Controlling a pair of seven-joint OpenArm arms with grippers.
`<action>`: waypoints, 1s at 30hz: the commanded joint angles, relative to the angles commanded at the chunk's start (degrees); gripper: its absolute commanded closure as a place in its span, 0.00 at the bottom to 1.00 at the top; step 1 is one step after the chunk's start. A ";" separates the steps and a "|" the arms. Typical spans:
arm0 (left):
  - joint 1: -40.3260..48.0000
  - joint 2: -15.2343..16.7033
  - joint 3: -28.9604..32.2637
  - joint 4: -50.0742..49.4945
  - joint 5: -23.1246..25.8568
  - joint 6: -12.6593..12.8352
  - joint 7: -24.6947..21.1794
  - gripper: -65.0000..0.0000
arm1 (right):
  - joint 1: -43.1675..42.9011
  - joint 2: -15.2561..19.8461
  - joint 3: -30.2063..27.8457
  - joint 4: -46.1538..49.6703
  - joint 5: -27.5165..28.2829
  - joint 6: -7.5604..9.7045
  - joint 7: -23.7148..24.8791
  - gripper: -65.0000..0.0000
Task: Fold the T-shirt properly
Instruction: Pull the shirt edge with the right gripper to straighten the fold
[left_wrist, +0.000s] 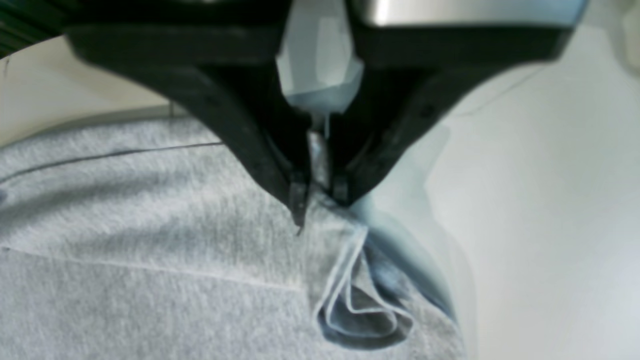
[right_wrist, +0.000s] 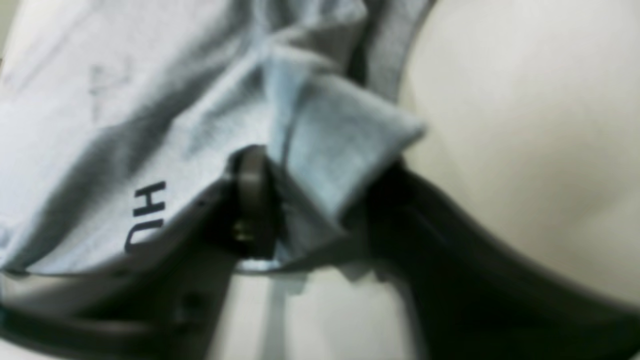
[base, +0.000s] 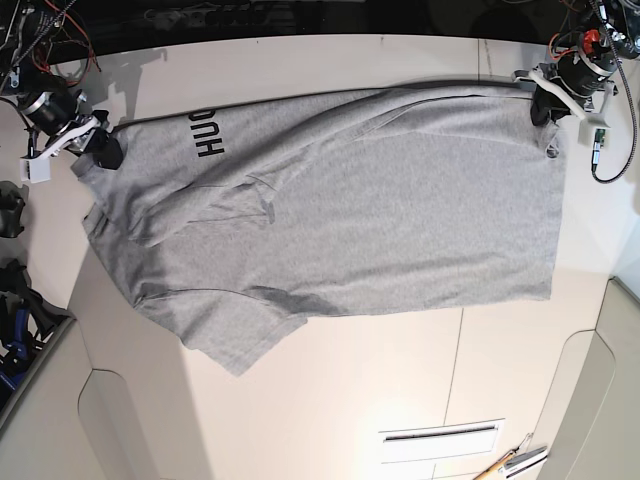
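Heather-grey cotton T-shirt (base: 380, 200) is pinched at opposite corners by left gripper (left_wrist: 320, 197) and right gripper (right_wrist: 305, 210), one fold laid, further folds outstanding.

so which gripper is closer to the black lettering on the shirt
Right. The right gripper grips the T-shirt beside the black lettering; the left gripper holds the far opposite corner.
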 joint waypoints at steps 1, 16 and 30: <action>0.00 0.00 0.00 0.00 0.00 0.00 -0.02 1.00 | 0.00 -0.02 0.00 0.00 -0.02 0.00 -0.02 0.89; 0.50 -0.02 0.00 0.17 -0.04 -0.07 3.04 1.00 | -3.45 0.04 10.21 0.20 7.02 1.31 -7.58 1.00; 6.62 0.00 0.00 3.91 -2.56 0.00 1.84 1.00 | -7.61 0.20 10.56 0.55 8.39 1.27 -7.98 1.00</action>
